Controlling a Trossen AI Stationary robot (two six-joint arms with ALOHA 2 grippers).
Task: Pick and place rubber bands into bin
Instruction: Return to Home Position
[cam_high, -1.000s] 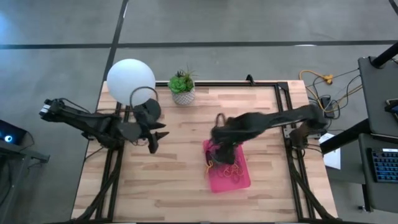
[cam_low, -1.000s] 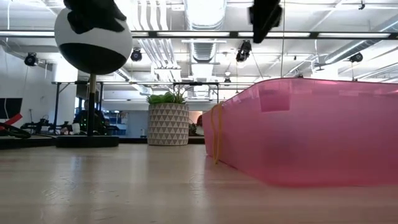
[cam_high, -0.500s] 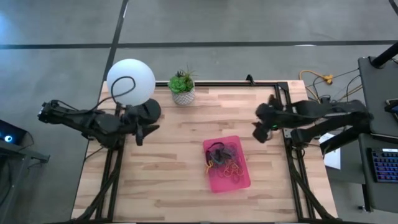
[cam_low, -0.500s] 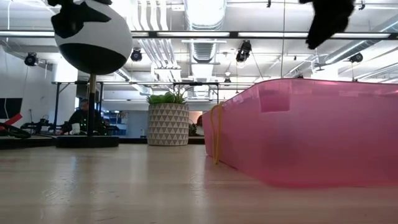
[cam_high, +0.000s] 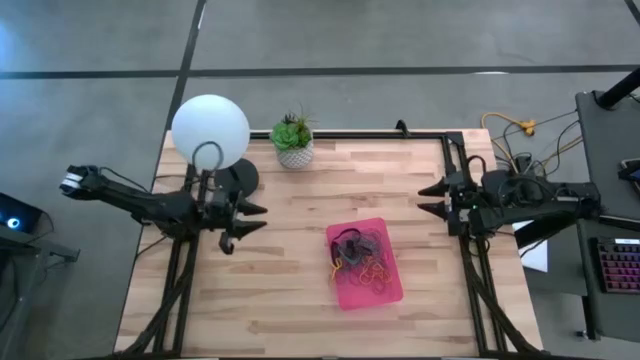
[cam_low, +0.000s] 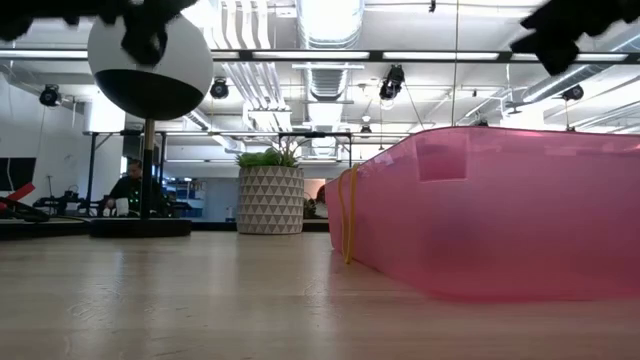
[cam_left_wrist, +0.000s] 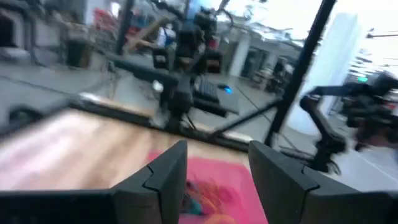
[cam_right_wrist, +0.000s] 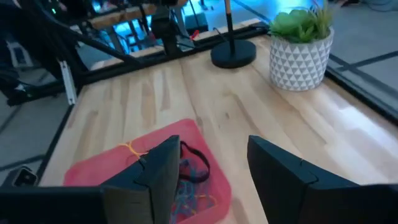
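Retreat is the step in hand, and both arms sit at the table's flanks. The left gripper (cam_high: 255, 218) is at the 9 o'clock edge and the right gripper (cam_high: 422, 199) at the 3 o'clock edge. Each points inward with its fingers partly open and nothing between them, which both wrist views confirm.

The bin (cam_high: 378, 298) lies on the wood toward 5 o'clock of the table's middle, well apart from either gripper. The bands (cam_high: 362, 258) lie heaped inside it, mostly at its 12 o'clock end. One yellow band (cam_low: 347, 215) seems to hang over the bin's wall on the side nearest the left arm, half out.

To finish well, I judge each arm should fold straight back toward its own base. It should stay high rather than sweep over the middle, so that no finger snags the draped band or nudges the bin. The left arm needs the most care. The lamp (cam_high: 210, 128) stands just beside it at 11 o'clock, and the pot (cam_high: 294, 153) is near at 12 o'clock. The fingers are best left apart.
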